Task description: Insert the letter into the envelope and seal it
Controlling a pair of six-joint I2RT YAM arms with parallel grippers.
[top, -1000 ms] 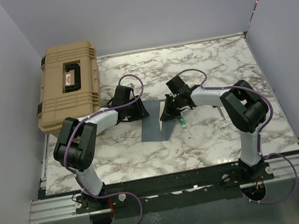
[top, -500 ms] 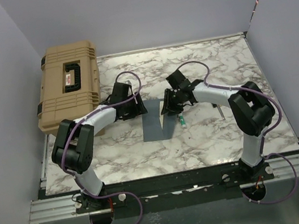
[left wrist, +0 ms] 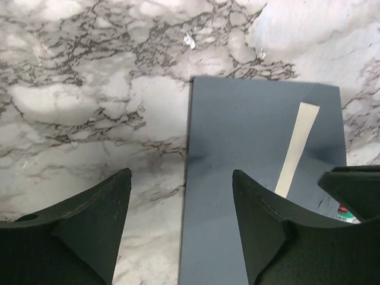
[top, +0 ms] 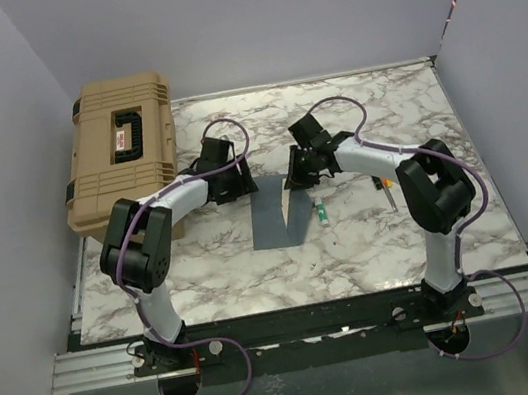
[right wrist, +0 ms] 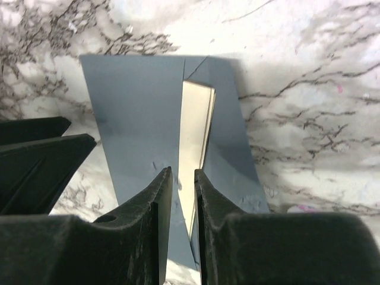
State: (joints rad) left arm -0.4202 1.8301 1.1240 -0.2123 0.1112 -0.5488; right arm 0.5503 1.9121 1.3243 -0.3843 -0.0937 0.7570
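Note:
The slate-blue envelope (top: 270, 222) lies flat mid-table, with a light V-shaped gap at its far edge. In the right wrist view the envelope (right wrist: 136, 101) has its flap (right wrist: 228, 119) lifted at the right, and a tan strip of the letter (right wrist: 195, 124) shows in the opening. My right gripper (right wrist: 183, 172) is nearly shut, held just above the envelope; from above the right gripper (top: 293, 177) sits at the envelope's far right corner. My left gripper (left wrist: 181, 178) is open, straddling the envelope's (left wrist: 237, 130) left edge, and from above it (top: 240, 189) sits at the far left corner. The tan strip (left wrist: 300, 142) also shows there.
A big tan hard case (top: 121, 150) stands at the table's far left edge. A small green stick (top: 320, 213) lies just right of the envelope. A thin dark item (top: 385, 187) lies further right by the right arm. Grey walls close in on three sides.
Both grippers have moved toward the far side of the table. The right gripper has risen a little, and the light gap in the envelope is about as before.

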